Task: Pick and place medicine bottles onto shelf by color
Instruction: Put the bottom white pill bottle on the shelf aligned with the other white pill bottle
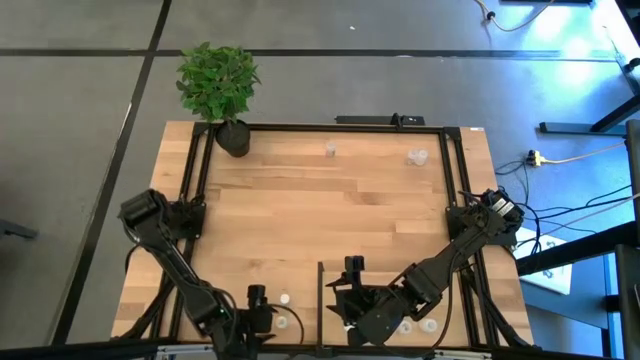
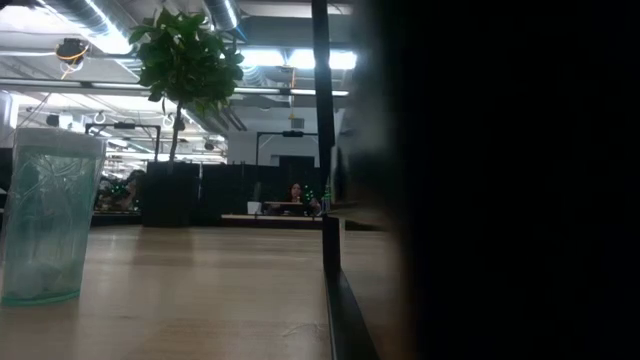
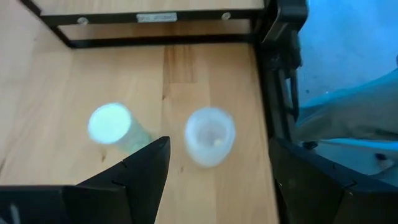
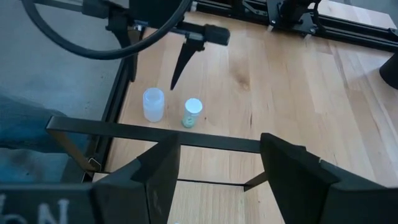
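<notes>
My left gripper (image 1: pixel 265 318) is open near the table's front edge. A translucent bottle (image 3: pixel 209 135) stands upright on the wood between and just ahead of its fingertips, untouched. A white-capped bottle (image 3: pixel 111 124) with a greenish body stands just outside one finger. Both bottles show in the high view, the translucent one (image 1: pixel 283 321) and the white-capped one (image 1: pixel 284 298). My right gripper (image 4: pixel 221 174) is open and empty, at the front middle (image 1: pixel 347 300), facing them. I cannot tell the shelf apart from the tabletop.
Two more bottles (image 1: pixel 330 150) (image 1: pixel 418 156) stand near the far edge and two (image 1: pixel 416 325) by the front right. A potted plant (image 1: pixel 222 85) stands at the far left corner. A thin black bar (image 4: pixel 211 144) crosses before my right gripper. One bottle (image 2: pixel 45 215) fills the low view's left.
</notes>
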Available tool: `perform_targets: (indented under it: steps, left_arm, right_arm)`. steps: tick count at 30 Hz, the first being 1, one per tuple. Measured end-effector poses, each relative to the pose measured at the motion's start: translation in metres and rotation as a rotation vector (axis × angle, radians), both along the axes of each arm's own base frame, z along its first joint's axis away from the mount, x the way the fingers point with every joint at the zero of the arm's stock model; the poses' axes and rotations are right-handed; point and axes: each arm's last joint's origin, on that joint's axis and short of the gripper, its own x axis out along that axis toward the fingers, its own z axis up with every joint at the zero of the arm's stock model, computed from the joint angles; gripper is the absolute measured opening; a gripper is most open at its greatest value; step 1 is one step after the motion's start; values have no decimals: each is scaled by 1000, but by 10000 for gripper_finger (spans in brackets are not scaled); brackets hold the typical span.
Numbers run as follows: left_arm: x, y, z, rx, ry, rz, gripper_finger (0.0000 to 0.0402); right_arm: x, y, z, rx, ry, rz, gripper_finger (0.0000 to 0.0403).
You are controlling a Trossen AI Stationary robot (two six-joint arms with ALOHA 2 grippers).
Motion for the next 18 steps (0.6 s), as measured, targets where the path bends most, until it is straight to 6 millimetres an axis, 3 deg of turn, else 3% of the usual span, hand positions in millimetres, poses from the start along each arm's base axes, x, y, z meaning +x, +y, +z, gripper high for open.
perform_targets:
  steps: [18]
  left_arm:
    - [10,0,-7,19,-16,-18,267]
  right_arm:
    - [0,0,0,-3,3,0,223]
